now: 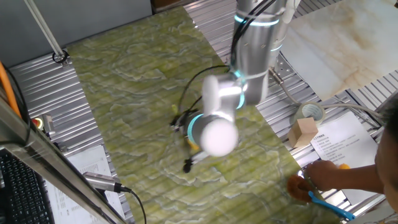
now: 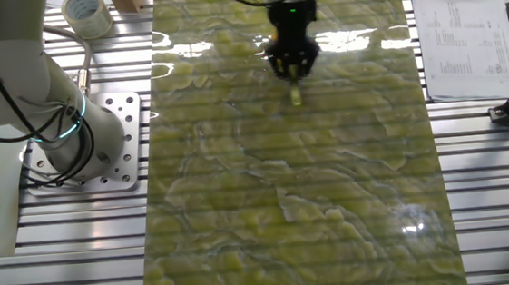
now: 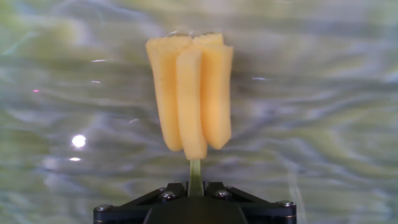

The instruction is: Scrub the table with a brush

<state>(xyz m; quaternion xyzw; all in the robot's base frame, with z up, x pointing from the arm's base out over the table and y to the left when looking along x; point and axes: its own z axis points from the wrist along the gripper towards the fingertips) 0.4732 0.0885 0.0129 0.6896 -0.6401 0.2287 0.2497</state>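
Note:
The table [image 2: 294,185] is a long olive-green and pale yellow marbled surface; it shows in both fixed views [image 1: 137,106] and fills the hand view [image 3: 323,112]. The brush [image 3: 191,99] is yellow, with a blocky head of thick strips on a thin stick handle. My gripper [image 3: 194,186] is shut on the handle and holds the brush crosswise, handle end toward the table and head raised. In the other fixed view my gripper [image 2: 292,65] is over the far middle of the table with the brush's handle end near the surface. In one fixed view the arm hides most of the brush.
Ribbed grey metal panels [image 2: 61,230] flank the table. A tape roll [image 1: 310,113] and a small cardboard box [image 1: 303,132] stand at the right. Paper sheets [image 2: 460,40] lie beside the table. A person's hand [image 1: 329,177] with a blue-handled item [image 1: 333,207] is at the near right corner.

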